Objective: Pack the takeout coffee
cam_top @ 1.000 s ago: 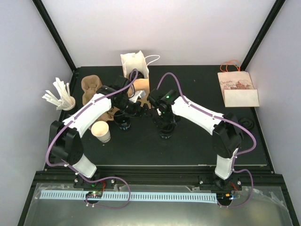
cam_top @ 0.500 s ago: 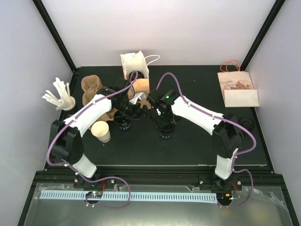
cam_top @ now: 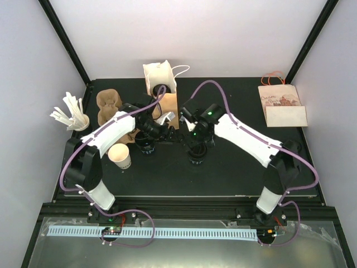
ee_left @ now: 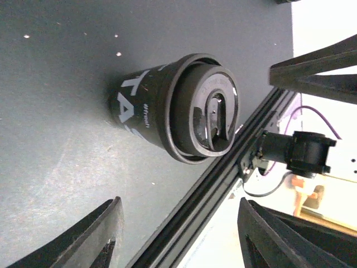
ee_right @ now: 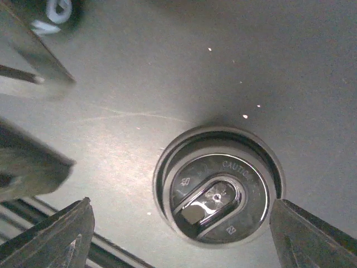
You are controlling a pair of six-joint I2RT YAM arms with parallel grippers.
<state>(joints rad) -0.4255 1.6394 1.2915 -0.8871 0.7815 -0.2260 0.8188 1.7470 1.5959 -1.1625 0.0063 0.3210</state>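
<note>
Takeout coffee sits in two black lidded cups, both out on the dark table (cam_top: 240,173) on the near side of the white paper bag (cam_top: 158,73), neither one packed. Sweeping from the left: well left of the bag, at the table edge, a holder of white stirrers (cam_top: 71,113) fans out. Next in, a brown cardboard cup carrier (cam_top: 107,105) lies between that holder and the bag. Nearer the arms and left of the bag, a white paper cup (cam_top: 120,156) stands uncovered. Now the left black cup (ee_left: 167,106), upright in front of the bag and a touch left of it, white lettering down its side, sip tab showing on the lid. The left gripper (ee_left: 178,223) points at the right black cup with its fingers spread apart. The cup is out ahead of the tips, nothing is between them, and there's no contact. Moving right, past the bag's front: the right gripper (ee_right: 179,223) hangs straight over the right black cup (ee_right: 217,192), jaws thrown wide on either side of the lid and clear of it. The word CAUTION reads plainly on that lid. This cup stands in front of the bag and to its right, well apart from its twin. Far right of the bag, by the back edge, a brown printed bag (cam_top: 281,105) lies flat.
</note>
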